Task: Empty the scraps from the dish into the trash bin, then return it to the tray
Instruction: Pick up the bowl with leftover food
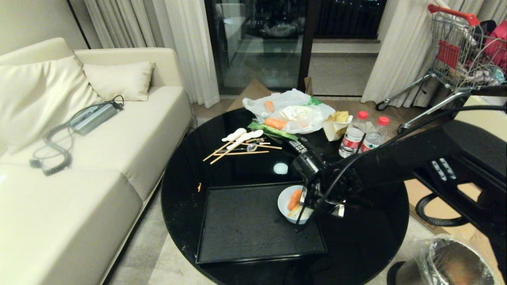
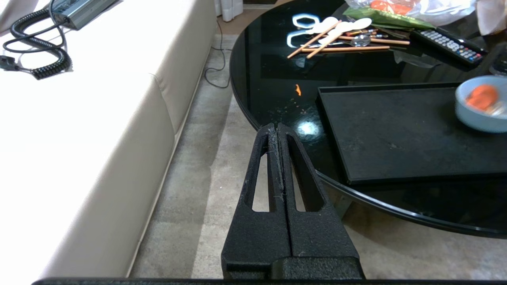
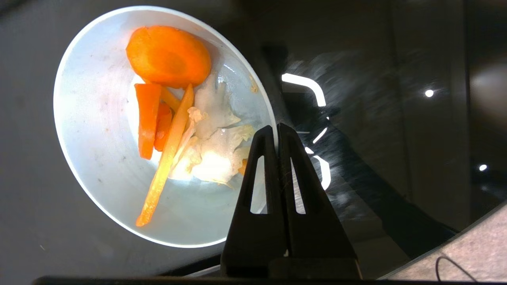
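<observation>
Reaching across the round black bench (image 1: pixel 182 221) in the head view, the right arm is holding the right pincer (image 1: pixel 307 202) shut on the near right edge of the dish (image 1: pixel 291 204), which is being lifted over the right side of the tray (image 1: pixel 245 233) with the scraps (image 1: pixel 294 200) inside. The trash bin (image 1: pixel 455 261) is standing on the floor off the bench's right edge, well apart from the dish. Chopsticks, white spoons, a remote control (image 1: pixel 298 146), a plastic bag with carrots (image 1: pixel 291 113) and two water bottles (image 1: pixel 362 136) are lying farther back, clear of a path toward the bin; the arm's own cable is looking like the likeliest snag.

Looking from the left wrist, the left pincer (image 2: pixel 276 128) is hanging pressed together over the floor between the sofa (image 2: pixel 99 138) and the bench, idle, with the tray and dish off to one side.

Looking from the right wrist, the right pincer's fingers (image 3: pixel 265 158) are pressed together with the dish's rim nipped between them, one finger inside over the pale bits, the other outside. Carrot slices and pale strips are filling the bowl's middle. A thin rim pinch is probably prone to slipping, so lifting slowly and keeping the dish level until it is over the bin, then tipping it there, would be wise.
</observation>
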You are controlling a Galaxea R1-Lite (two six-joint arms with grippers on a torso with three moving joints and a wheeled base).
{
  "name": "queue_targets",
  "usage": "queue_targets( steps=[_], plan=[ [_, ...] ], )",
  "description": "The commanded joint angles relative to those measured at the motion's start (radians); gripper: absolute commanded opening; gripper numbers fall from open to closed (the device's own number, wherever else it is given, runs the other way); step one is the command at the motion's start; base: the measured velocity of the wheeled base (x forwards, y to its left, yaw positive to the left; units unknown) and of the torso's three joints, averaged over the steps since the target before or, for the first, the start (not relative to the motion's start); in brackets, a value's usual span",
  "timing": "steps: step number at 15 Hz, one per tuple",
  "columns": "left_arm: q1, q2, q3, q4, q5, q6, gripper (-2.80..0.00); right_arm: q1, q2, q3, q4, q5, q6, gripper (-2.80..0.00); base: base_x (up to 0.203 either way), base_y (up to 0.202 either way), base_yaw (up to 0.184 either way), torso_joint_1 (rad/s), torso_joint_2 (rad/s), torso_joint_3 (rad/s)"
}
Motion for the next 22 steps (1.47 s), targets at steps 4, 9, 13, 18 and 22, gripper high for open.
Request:
queue_targets(
  steps=[4, 9, 13, 18, 22],
  plan=[
    [0.000, 0.000, 0.000, 0.000, 0.000, 0.000, -2.80, -0.092, -0.138, 0.051, 0.004, 0.000, 0.013, -2.80, 0.000, 0.000, 0.000, 0.000, 0.00, 0.000],
    [0.000, 0.000, 0.000, 0.000, 0.000, 0.000, -2.80, -0.207, -0.307, 0.208, -0.001, 0.001, 0.006, -2.80, 0.000, 0.000, 0.000, 0.000, 0.00, 0.000],
    [0.000, 0.000, 0.000, 0.000, 0.000, 0.000, -2.80, -0.270, -0.474, 0.436, -0.034, 0.002, -0.024, -2.80, 0.000, 0.000, 0.000, 0.000, 0.00, 0.000],
    [0.000, 0.000, 0.000, 0.000, 0.000, 0.000, -2.80, -0.285, -0.676, 0.681, -0.090, 0.005, -0.018, -2.80, 0.000, 0.000, 0.000, 0.000, 0.00, 0.000],
    [0.000, 0.000, 0.000, 0.000, 0.000, 0.000, -2.80, -0.300, -0.841, 0.863, -0.110, 0.006, -0.009, -2.80, 0.000, 0.000, 0.000, 0.000, 0.00, 0.000]
  ],
)
